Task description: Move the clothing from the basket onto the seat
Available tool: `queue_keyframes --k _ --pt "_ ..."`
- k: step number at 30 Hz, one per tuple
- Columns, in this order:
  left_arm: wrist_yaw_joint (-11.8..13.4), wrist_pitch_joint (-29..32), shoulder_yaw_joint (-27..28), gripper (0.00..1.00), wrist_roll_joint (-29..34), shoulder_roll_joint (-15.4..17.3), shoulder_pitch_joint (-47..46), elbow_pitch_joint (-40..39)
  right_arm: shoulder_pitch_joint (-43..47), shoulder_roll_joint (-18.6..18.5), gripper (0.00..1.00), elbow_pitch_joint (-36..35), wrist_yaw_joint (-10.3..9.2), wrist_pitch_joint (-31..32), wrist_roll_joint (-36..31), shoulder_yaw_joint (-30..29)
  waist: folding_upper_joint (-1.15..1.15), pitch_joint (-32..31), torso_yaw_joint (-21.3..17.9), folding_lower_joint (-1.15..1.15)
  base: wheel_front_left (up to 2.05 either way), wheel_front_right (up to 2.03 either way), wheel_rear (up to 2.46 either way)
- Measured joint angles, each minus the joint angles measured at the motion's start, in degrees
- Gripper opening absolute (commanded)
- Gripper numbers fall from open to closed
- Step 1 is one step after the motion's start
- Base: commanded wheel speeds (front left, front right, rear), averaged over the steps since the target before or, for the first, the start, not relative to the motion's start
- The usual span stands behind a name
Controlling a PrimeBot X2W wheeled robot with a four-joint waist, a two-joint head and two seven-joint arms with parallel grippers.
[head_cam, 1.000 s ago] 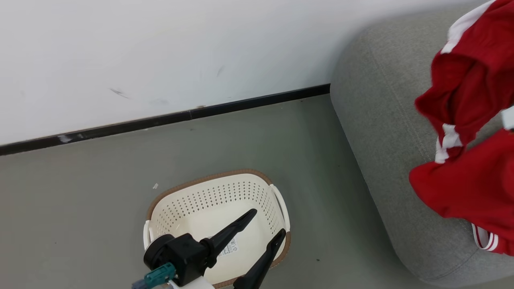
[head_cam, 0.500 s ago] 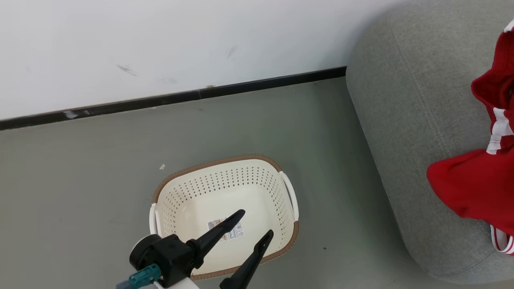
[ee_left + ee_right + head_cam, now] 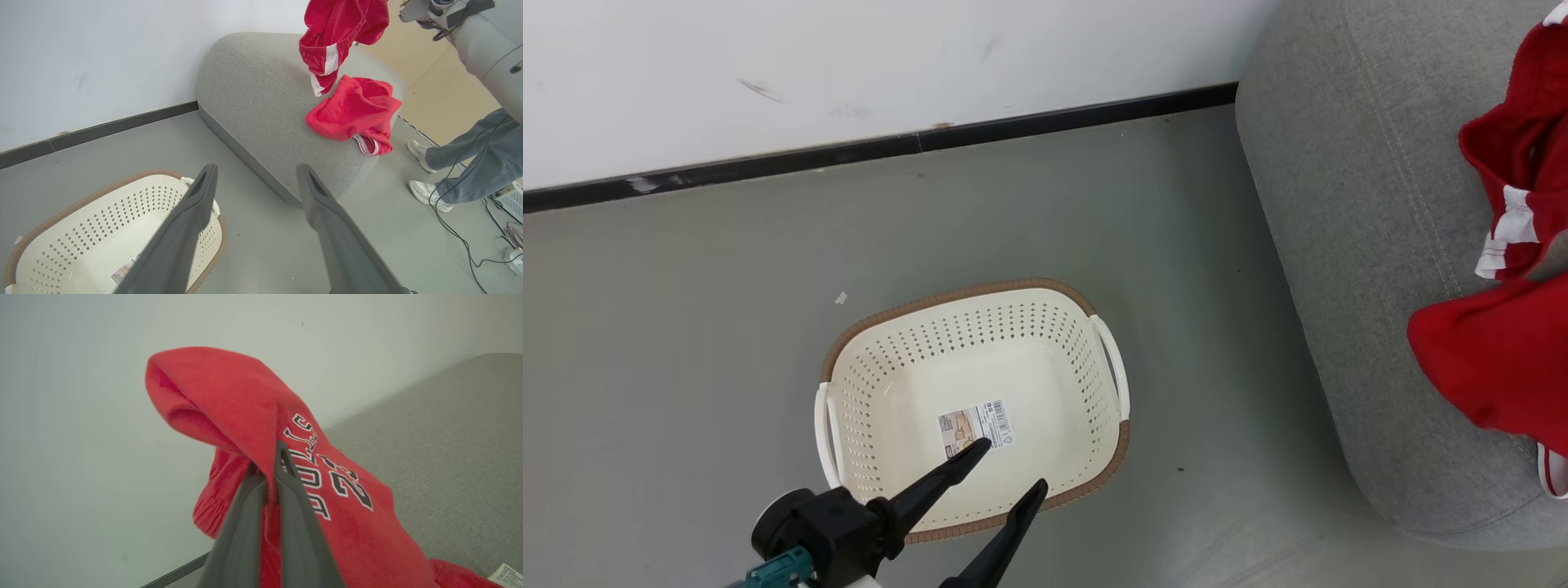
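Observation:
The cream basket [image 3: 964, 291] stands on the floor with just a label sticker on its bottom. My left gripper [image 3: 1010, 467] hovers over its near rim, open with nothing between the fingers [image 3: 196, 212]. On the grey seat [image 3: 1347, 204] lies one red piece of clothing [image 3: 1494, 359], also seen from the left wrist [image 3: 355, 110]. A second red piece with white trim [image 3: 1515, 155] hangs above the seat [image 3: 261, 90]. My right gripper [image 3: 271, 465] is shut on this jersey [image 3: 245, 400], whose "BULLS 23" lettering shows.
A white wall with a dark baseboard [image 3: 890, 147] runs behind the basket [image 3: 102, 216]. A person's legs and white shoes [image 3: 470, 163] stand beyond the seat's far end, beside cables [image 3: 482, 253] on the floor. A pale robot arm [image 3: 486, 45] reaches in at the upper right.
The head camera has turned and tilted, shifting the whole picture. Against the basket, my left gripper has drawn back towards its near rim. The right gripper keeps its hold on the jersey.

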Motion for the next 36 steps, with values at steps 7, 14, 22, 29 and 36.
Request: queue_keyframes --k 7,14,22,29,36 --pt "-0.51 -0.01 1.05 1.00 0.00 1.51 0.01 -1.40 0.01 1.09 0.00 -1.62 0.00 -0.01 0.05 -0.91 0.00 2.07 -0.86 0.00 0.00 0.00 0.00" --pt "-0.80 -0.19 2.65 1.00 0.00 3.00 0.01 -2.24 0.05 1.37 0.00 -2.45 0.00 -0.01 1.18 -2.12 0.00 4.02 -2.44 0.00 0.00 0.00 0.00" --pt "-1.02 -0.31 3.76 1.00 0.00 4.33 0.01 -3.05 0.56 1.90 0.00 -2.37 0.00 -0.36 1.25 -2.36 0.00 5.54 -4.58 0.00 0.00 0.00 0.00" --pt "-1.96 -1.29 4.31 1.00 0.00 4.83 -0.01 -3.04 2.43 2.71 0.00 -1.36 0.00 -1.12 1.20 -2.31 0.00 5.03 -5.87 0.00 0.00 0.00 0.00" --pt "-2.02 -2.19 4.42 1.00 -0.58 3.12 -0.06 -1.94 2.37 2.70 0.00 -0.38 0.00 -0.93 -0.07 -2.16 0.00 2.87 -6.04 0.00 0.00 0.00 0.00"
